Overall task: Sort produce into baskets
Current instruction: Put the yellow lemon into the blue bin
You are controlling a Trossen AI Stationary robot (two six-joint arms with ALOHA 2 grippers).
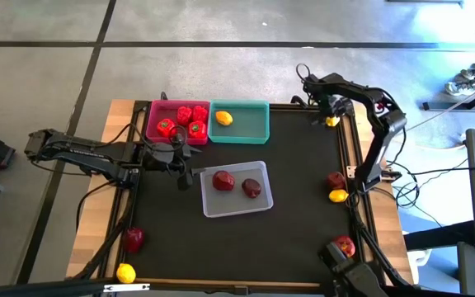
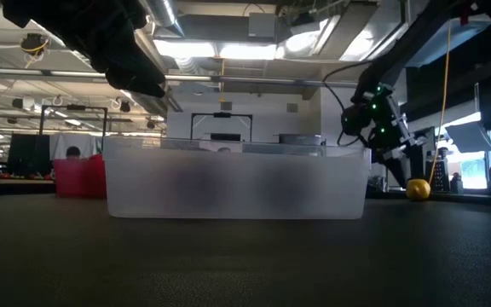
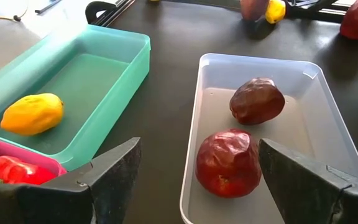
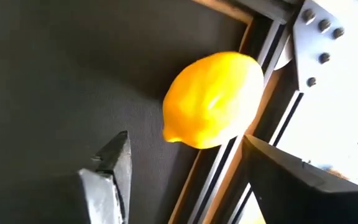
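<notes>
While we look across the table:
Grey-white tray (image 1: 209, 200): two dark red apples (image 1: 223, 181) inside.
Left gripper (image 1: 181, 161): spread, empty, beside this tray.
Pink tray (image 1: 152, 122): red peppers (image 1: 185, 114).
Teal tray (image 1: 250, 128): one lemon (image 1: 223, 118).
Right gripper (image 1: 330, 114): far corner, fingers spread around another lemon (image 4: 213, 99), we see no contact.

A black-topped counter (image 1: 303, 190) with wooden edges stands on a grey tiled floor (image 1: 221, 74); a person's shoe (image 1: 466, 82) shows at the far right, cables (image 1: 435, 177) trailing nearby.
</notes>
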